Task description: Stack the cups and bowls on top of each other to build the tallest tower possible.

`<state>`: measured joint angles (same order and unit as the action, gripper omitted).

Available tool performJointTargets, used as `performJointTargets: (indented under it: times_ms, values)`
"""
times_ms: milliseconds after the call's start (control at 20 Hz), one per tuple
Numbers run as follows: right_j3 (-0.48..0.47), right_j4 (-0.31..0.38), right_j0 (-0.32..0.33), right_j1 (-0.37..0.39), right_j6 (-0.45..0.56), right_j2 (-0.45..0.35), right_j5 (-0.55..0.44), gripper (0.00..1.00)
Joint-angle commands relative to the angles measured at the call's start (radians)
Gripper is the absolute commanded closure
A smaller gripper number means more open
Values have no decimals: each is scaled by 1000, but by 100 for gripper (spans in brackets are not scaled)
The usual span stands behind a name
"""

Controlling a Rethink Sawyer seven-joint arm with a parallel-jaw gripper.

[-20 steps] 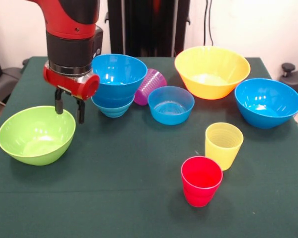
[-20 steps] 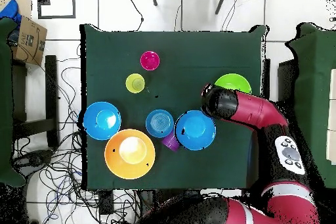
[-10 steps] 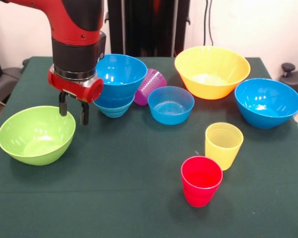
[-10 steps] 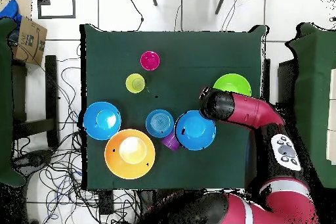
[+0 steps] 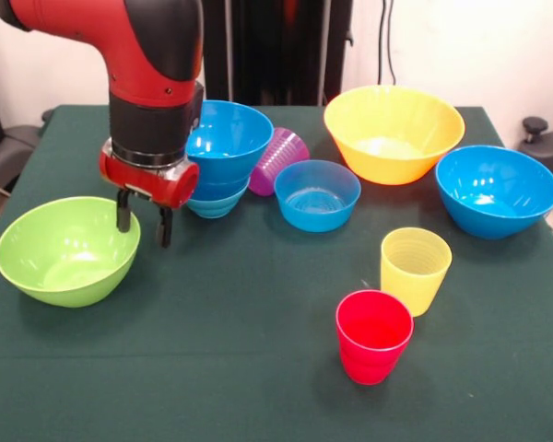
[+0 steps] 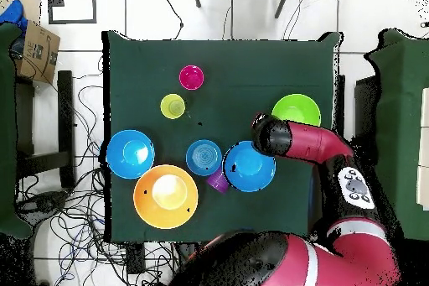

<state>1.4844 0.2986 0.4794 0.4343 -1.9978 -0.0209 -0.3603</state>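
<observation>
Beside gripper (image 5: 144, 224): green bowl (image 5: 66, 250), blue stack (image 5: 223, 157)

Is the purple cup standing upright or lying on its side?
On its side: the purple cup lies tipped between the stacked blue bowls and a small blue bowl, ribbed wall showing.

We see a table (image 6: 226, 65) with dark green cloth on a white tiled floor (image 6: 151, 10), cables (image 6: 80, 207) tangled beside it, a cardboard box (image 6: 33, 48) at one corner, white wall (image 5: 461, 46) behind.

Tool (image 5: 144, 219) between two bowls — lone bowl (image 5: 66, 249), stacked pair (image 5: 219, 157).
</observation>
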Motion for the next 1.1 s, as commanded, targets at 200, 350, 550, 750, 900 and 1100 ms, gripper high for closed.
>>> performJointTargets:
  times_ms: [200,350,550,750,900,1100]
  values:
    - [-58,90,-36,-98,-5,-49,134,0]
    - [-62,89,-43,-108,-10,-34,154,0]
    - [-76,92,-62,-117,-8,-5,171,0]
    - [-64,79,-63,-110,-14,0,184,100]
    - [-58,69,-64,-106,-11,1,167,100]
    - [-53,63,-58,-104,0,-8,150,100]
